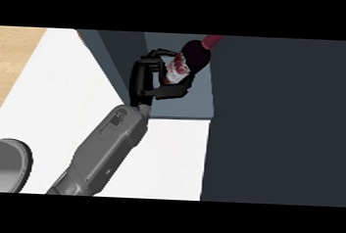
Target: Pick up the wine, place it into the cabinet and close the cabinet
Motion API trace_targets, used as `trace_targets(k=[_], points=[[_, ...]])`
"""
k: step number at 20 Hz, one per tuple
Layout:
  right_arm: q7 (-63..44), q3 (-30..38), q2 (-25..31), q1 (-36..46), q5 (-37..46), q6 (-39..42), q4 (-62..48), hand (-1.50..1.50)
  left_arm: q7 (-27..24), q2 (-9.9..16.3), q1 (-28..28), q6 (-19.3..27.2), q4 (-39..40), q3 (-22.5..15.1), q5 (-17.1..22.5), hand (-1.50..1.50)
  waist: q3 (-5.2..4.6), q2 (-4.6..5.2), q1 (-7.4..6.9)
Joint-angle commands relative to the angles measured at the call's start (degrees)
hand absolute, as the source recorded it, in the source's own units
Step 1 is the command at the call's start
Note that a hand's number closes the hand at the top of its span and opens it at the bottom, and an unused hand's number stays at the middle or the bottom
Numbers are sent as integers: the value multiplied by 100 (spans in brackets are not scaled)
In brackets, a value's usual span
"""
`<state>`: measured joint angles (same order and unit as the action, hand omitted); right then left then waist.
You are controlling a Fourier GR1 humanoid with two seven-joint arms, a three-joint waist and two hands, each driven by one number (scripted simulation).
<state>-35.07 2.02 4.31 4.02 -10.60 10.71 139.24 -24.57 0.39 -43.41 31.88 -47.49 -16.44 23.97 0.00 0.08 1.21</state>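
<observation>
In the head view, 1 grey forearm (106,150) rose from the lower edge toward the cabinet (277,118), and which arm it was could not be settled from the picture alone; coming in left of centre, it was probably the left. Its black hand (152,81) had fingers and thumb curled round the wine bottle (187,60), clamped on the labelled body, with the dark red neck tilting up and to the right. The bottle sat over the cabinet's open compartment (173,96), beside the dark wall to the right, and it looked lifted, not resting on the compartment floor, though that contact was hard to judge. No other hand showed.

The step in hand appeared to be the placing: the pick-up looked done, the bottle was at or just inside the opening, and neither release nor closing had happened. The next move would call for setting the bottle down inside the compartment, steady enough to stay put, then uncurling the fingers and drawing the hand clear before the door was swung shut. A grey round vessel (3,165) sat at the lower left on the white counter (171,152), well apart from the work.
</observation>
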Motion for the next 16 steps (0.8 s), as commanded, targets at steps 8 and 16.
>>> trace_targets(k=[8,16], points=[[-65,88,-61,-68,-527,-34,411,-150,-495,-39,-919,52,1145,436,-57,150,1,4,1],[-99,-227,-168,-492,-320,-9,723,-150,-1223,77,-1623,-129,2337,1015,9,150,-2,30,85]])
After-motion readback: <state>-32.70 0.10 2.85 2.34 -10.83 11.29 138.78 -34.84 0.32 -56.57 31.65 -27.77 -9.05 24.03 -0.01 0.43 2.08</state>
